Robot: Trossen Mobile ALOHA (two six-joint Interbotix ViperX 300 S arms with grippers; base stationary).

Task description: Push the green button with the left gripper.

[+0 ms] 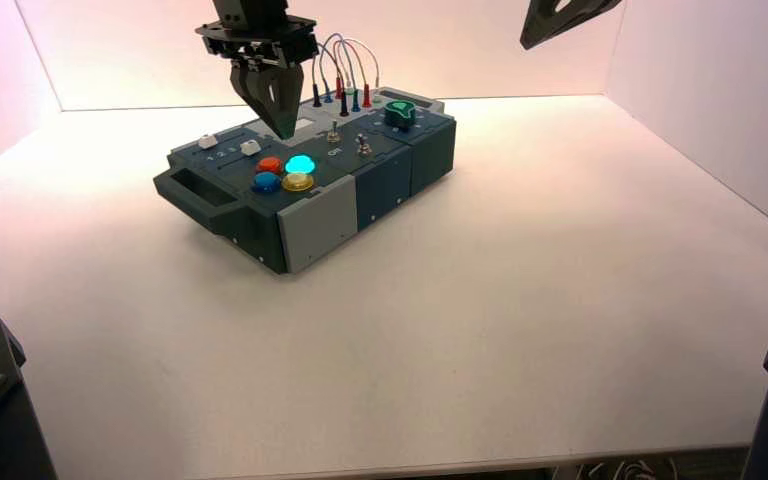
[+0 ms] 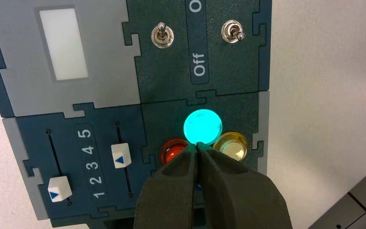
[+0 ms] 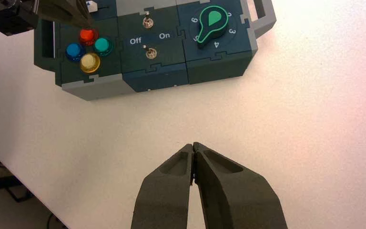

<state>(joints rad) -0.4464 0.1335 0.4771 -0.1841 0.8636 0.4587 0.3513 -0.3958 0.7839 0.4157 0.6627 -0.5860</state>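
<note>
The left gripper [image 2: 198, 145] has its jaws pressed together into a single wedge, holding nothing. From the left wrist view the tip sits at the edge of the green button [image 2: 202, 126], which glows bright teal; whether it touches the dome I cannot tell. From the high view the left gripper [image 1: 282, 128] hangs above the box [image 1: 320, 215], its point behind and a little to the left of the lit green button [image 1: 300, 164].

Around the green one sit the three others of the cluster: the red button [image 2: 173, 150] to one side of the tip, the yellow button [image 2: 233, 145] to the other, and the blue button [image 1: 266, 182] at the front of the group in the high view. Just beside the buttons are two sliders with white caps [image 2: 121, 155], numbers 1 to 5 printed between them; one cap sits near 3, the other [image 2: 59, 188] near 1. Further along are two small metal toggle switches [image 2: 162, 34] flanking an Off label, and a grey panel with a white window [image 2: 63, 44]. At the far end of the box stands a dark-green knob [image 1: 400, 112], with looped wires [image 1: 345, 60] plugged in behind.

The right gripper [image 3: 193, 148], jaws likewise together and empty, hangs over the bare white table [image 3: 290, 119], well apart from the box.
</note>
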